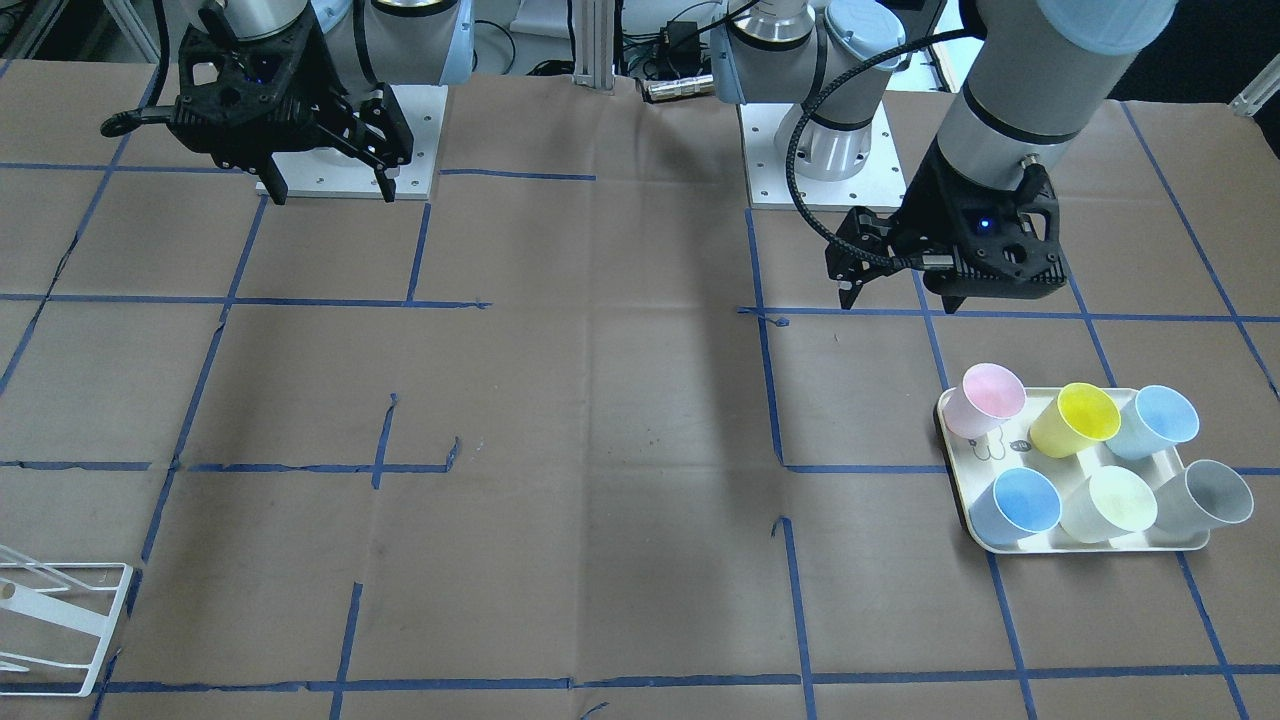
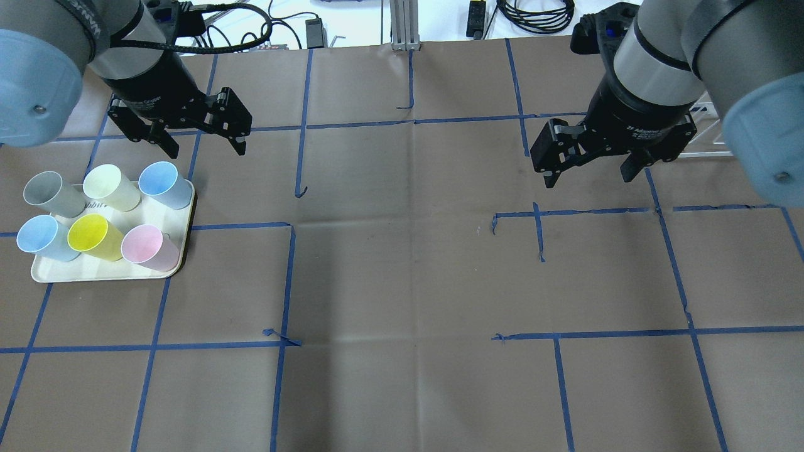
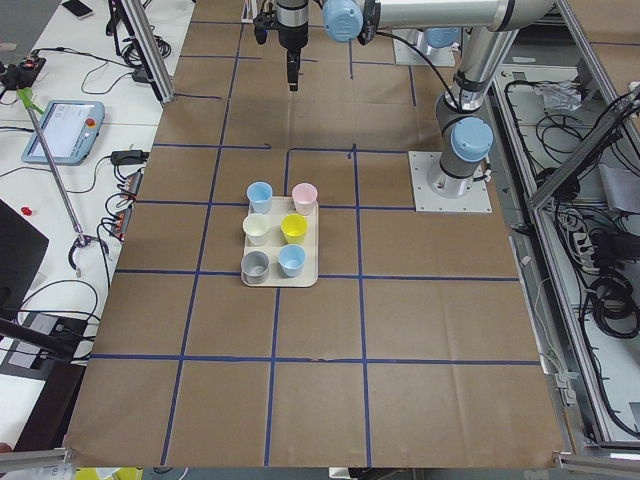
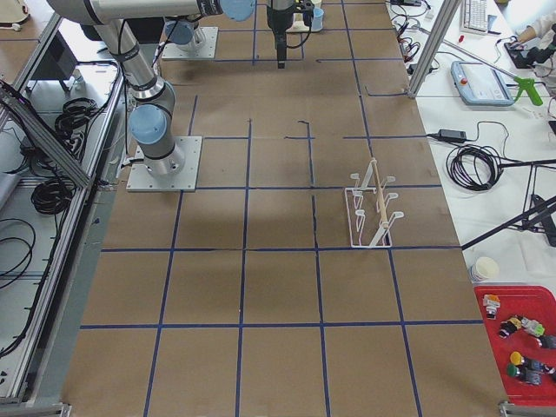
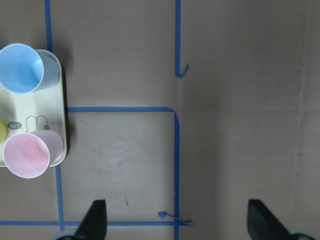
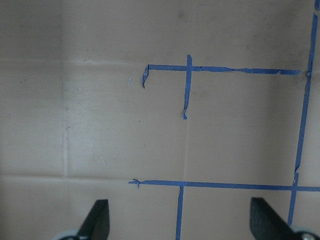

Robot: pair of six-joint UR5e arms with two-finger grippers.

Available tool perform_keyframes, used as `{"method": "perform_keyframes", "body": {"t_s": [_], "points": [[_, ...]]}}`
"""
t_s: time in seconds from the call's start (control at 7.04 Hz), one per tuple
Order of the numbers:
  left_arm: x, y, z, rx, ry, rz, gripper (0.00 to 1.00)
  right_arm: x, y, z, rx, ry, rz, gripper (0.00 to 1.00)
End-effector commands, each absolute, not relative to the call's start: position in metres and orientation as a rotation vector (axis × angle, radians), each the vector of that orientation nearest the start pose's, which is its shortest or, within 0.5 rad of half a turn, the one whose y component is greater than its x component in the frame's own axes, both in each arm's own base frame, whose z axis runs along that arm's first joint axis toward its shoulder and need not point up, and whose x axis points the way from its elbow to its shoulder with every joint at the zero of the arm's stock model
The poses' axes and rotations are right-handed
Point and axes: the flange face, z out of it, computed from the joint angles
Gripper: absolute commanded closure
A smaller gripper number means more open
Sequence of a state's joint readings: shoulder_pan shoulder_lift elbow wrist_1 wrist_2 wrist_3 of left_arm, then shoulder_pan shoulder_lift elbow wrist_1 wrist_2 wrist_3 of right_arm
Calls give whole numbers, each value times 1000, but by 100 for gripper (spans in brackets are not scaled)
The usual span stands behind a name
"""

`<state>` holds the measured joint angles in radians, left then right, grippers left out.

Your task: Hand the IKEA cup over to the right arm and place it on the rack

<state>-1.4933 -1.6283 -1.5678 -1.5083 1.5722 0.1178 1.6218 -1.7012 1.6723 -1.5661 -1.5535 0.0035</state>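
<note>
Several IKEA cups stand upright on a cream tray (image 2: 107, 274): grey (image 2: 47, 193), pale yellow (image 2: 110, 187), blue (image 2: 164, 183), light blue (image 2: 39, 237), yellow (image 2: 94, 236) and pink (image 2: 147, 247). My left gripper (image 2: 206, 149) hangs open and empty above the table, just beyond the tray's far right corner. Its wrist view shows the blue cup (image 5: 22, 68) and the pink cup (image 5: 27, 155) at the left edge. On the other side of the table my right gripper (image 2: 590, 179) is open and empty over bare paper (image 6: 180, 222). The white wire rack (image 4: 372, 208) stands empty behind it.
Brown paper with blue tape lines covers the table. The rack (image 1: 60, 620) sits at the operators' edge on my right side. Both arm bases (image 1: 820, 170) stand on white plates at the robot's edge. A red bin (image 4: 521, 343) lies off the table.
</note>
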Motion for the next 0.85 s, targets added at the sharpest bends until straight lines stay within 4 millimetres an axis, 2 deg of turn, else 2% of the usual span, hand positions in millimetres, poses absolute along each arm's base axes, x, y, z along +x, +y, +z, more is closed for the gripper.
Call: {"method": "perform_keyframes", "body": {"t_s": [0.0,0.14,0.28,0.43,0.57,0.71], "points": [[-24,-558,444,34,3137,-18,1,157,-431,497,-72,3118,-35,0],[-2,-574,435,31,3130,-62,1,158,-431,495,-72,3116,-28,0],[11,-592,422,45,3122,-79,1,158,-431,494,-72,3116,-25,0],[48,-604,408,83,3123,-64,1,158,-431,494,-70,3117,-23,0],[78,-608,398,91,3126,-41,1,157,-431,494,-70,3120,-23,0],[84,-615,387,150,3120,-53,1,157,-431,494,-70,3120,-25,0]]}}
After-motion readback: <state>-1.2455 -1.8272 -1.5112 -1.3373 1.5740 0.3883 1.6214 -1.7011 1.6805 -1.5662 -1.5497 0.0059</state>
